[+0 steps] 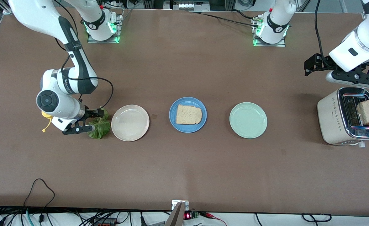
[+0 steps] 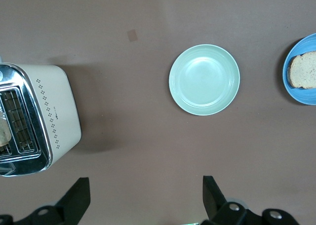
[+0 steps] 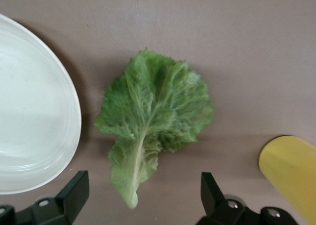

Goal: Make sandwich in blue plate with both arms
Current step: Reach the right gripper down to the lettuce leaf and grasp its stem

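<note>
Three plates in a row on the brown table (image 1: 184, 163): beige plate (image 1: 130, 122) toward the right arm's end, blue plate (image 1: 187, 114) in the middle carrying one bread slice (image 1: 188, 114), pale green plate (image 1: 248, 120) toward the left arm's end; a second bread slice (image 1: 368, 112) stands in one slot of the single cream toaster (image 1: 331, 116), whose markings are too small to read. One lettuce leaf (image 3: 154, 116) lies flat on the table just beside the beige plate, one yellow object (image 3: 291, 173) near it. Right gripper (image 3: 143, 198) hangs over the leaf, fingers spread wide and holding nothing; left gripper (image 2: 146, 200) hangs over the table beside the toaster, likewise spread and empty.
</note>
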Action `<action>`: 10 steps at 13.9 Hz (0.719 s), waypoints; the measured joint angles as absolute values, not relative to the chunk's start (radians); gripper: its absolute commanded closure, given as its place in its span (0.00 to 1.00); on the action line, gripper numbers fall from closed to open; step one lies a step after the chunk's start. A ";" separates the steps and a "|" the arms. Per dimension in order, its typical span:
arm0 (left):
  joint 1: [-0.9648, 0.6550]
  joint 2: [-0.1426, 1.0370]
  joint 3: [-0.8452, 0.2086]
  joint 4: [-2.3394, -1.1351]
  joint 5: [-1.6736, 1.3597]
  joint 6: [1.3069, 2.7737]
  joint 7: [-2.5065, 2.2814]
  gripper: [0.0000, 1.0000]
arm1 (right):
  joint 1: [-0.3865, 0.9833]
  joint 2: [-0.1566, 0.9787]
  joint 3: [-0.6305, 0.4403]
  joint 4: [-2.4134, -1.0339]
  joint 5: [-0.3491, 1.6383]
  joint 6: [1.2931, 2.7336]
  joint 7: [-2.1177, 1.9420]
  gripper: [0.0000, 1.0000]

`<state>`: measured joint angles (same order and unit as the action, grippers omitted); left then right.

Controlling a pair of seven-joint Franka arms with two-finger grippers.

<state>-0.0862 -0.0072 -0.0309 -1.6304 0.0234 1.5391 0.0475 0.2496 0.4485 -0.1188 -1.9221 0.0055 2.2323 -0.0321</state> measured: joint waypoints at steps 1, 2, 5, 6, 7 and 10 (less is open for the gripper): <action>-0.086 -0.007 -0.031 -1.630 0.023 1.539 0.047 0.00 | 0.252 0.448 -0.119 -1.936 0.006 2.246 -0.032 0.00; -0.086 -0.007 -0.031 -1.630 0.023 1.539 0.047 0.00 | 0.254 0.449 -0.118 -1.945 0.005 2.252 -0.032 0.00; -0.086 -0.007 -0.031 -1.631 0.023 1.539 0.047 0.00 | 0.265 0.455 -0.118 -1.955 0.005 2.255 -0.033 0.00; -0.086 -0.007 -0.031 -1.631 0.023 1.539 0.047 0.00 | 0.267 0.459 -0.118 -1.957 0.005 2.258 -0.033 0.00; -0.086 -0.007 -0.031 -1.631 0.023 1.539 0.047 0.00 | 0.268 0.465 -0.118 -1.958 0.005 2.262 -0.033 0.00; -0.085 -0.007 -0.031 -1.631 0.023 1.539 0.047 0.00 | 0.269 0.488 -0.118 -1.958 0.005 2.275 -0.033 0.03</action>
